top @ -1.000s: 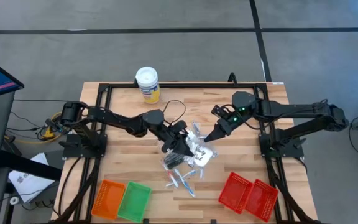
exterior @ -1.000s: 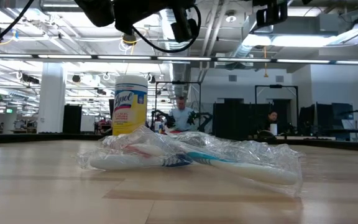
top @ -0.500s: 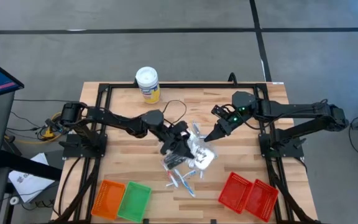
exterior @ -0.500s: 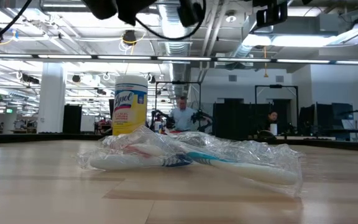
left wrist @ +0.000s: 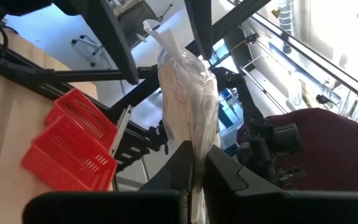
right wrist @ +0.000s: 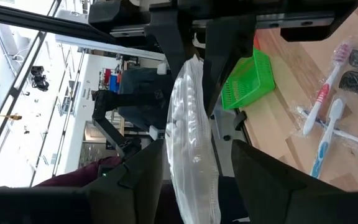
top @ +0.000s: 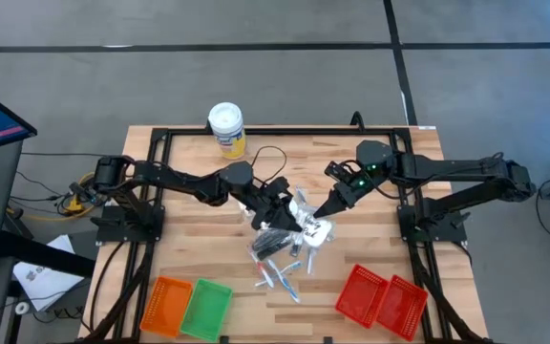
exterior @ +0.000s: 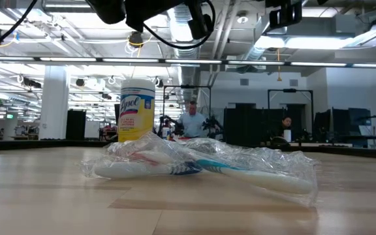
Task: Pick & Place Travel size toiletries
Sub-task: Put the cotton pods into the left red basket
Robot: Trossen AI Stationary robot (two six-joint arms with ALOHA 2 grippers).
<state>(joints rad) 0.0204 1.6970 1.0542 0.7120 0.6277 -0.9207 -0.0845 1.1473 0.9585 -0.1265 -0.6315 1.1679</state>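
Note:
Both grippers meet over the table's middle, the left shut on and the right partly open around a clear plastic bag (top: 310,227) with white sachets inside. My left gripper (top: 282,206) is at the bag's left end and my right gripper (top: 324,211) at its right end. In the wrist views the bag (left wrist: 187,93) (right wrist: 192,118) stands up between the dark fingers. Below it, loose toiletries (top: 273,247) lie on the wood: dark narrow items and wrapped toothbrushes (top: 281,277). The low view shows those toothbrushes (exterior: 201,166) lying flat in clear wrap. My left gripper pinches the bag's crumpled left end (left wrist: 196,163) between its two fingers, coming from the table's left, pointing about level. Several layers of film are bunched there. The bag runs away from the fingers, above the table. My right gripper has the bag's right end (right wrist: 194,163) between its fingers (right wrist: 146,163), coming from the table's right, slanting down. The film is bunched and bulges out past the fingers, held above the wood.
A yellow white-lidded canister (top: 226,129) stands near the far edge. An orange basket (top: 167,304) and a green one (top: 206,309) sit at the near left, two red baskets (top: 380,298) at the near right. Bare wood lies between pile and baskets.
My left gripper has moved up and toward the far edge, a little to the right, still shut on the bag. The bag's left end has risen with it off the pile; the right end has stayed in my still right gripper.

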